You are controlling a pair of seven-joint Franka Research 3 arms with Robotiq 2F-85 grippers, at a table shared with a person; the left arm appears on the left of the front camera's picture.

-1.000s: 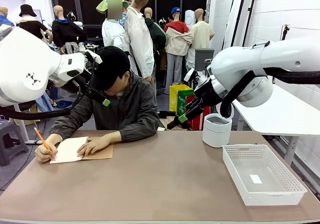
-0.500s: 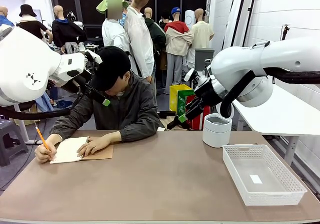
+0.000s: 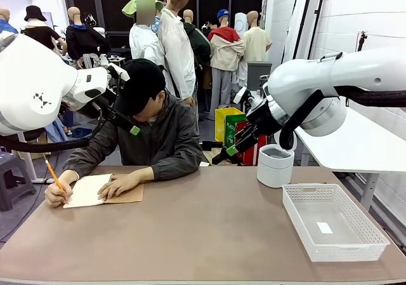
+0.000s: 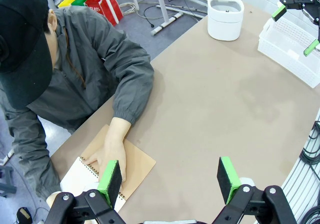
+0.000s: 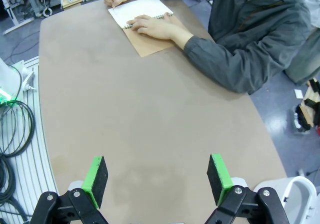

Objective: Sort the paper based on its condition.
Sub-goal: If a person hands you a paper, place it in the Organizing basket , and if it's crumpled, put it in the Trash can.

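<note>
No loose paper is in view. At the far left of the table a person writes with an orange pencil [image 3: 54, 177] on the white page of a spiral notebook [image 3: 89, 190] with a brown cover, one hand flat on it. The same notebook [image 4: 85, 174] lies under that hand in the left wrist view, and in the right wrist view the notebook [image 5: 142, 8] is far across the table. My left gripper [image 4: 170, 171] hangs open and empty high above the table's left side. My right gripper [image 5: 157, 176] is open and empty too, held high over the right middle [image 3: 236, 129].
A white mesh basket [image 3: 315, 187] stands at the right front with a small white label inside. A white round bin [image 3: 275, 165] sits behind it near the far edge. The brown table [image 3: 209, 234] lies bare between notebook and basket.
</note>
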